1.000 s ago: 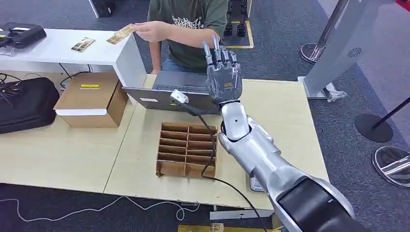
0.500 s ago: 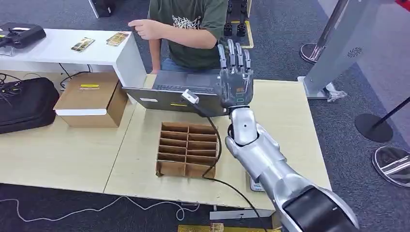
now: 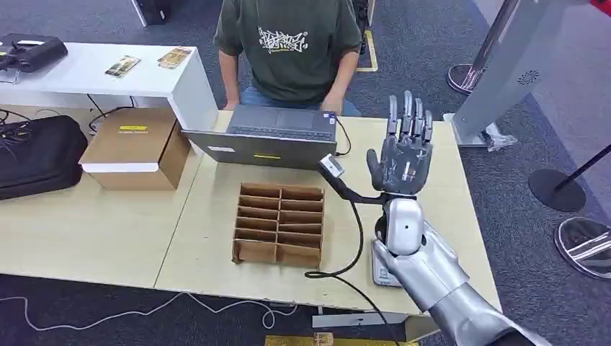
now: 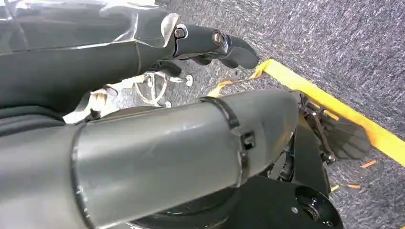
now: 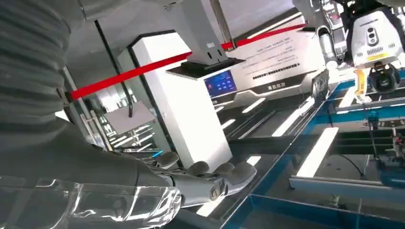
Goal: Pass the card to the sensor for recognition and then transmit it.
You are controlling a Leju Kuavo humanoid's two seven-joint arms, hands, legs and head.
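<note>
Two cards lie on the white shelf (image 3: pixel 86 76) at the far left: one card (image 3: pixel 175 57) near its right end and another card (image 3: pixel 123 66) beside it. My right hand (image 3: pixel 405 155) is raised above the right side of the table, fingers (image 5: pixel 210 181) spread and straight, holding nothing. A small grey device (image 3: pixel 380 265), perhaps the sensor, lies at the table's near edge, partly hidden by my right forearm. My left hand (image 4: pixel 210 43) hangs low beside my body over the carpet with its fingers stretched out and nothing in them.
A person in a green shirt (image 3: pixel 288 47) sits behind an open laptop (image 3: pixel 266 137). A cardboard divider box (image 3: pixel 279 223) stands mid-table, a closed carton (image 3: pixel 137 148) and a black bag (image 3: pixel 36 155) to the left. A black cable (image 3: pixel 353 231) trails from my right wrist.
The person laid a card on the white shelf and drew the hand back to the laptop. My right hand, still empty, swung right and back from above the laptop.
</note>
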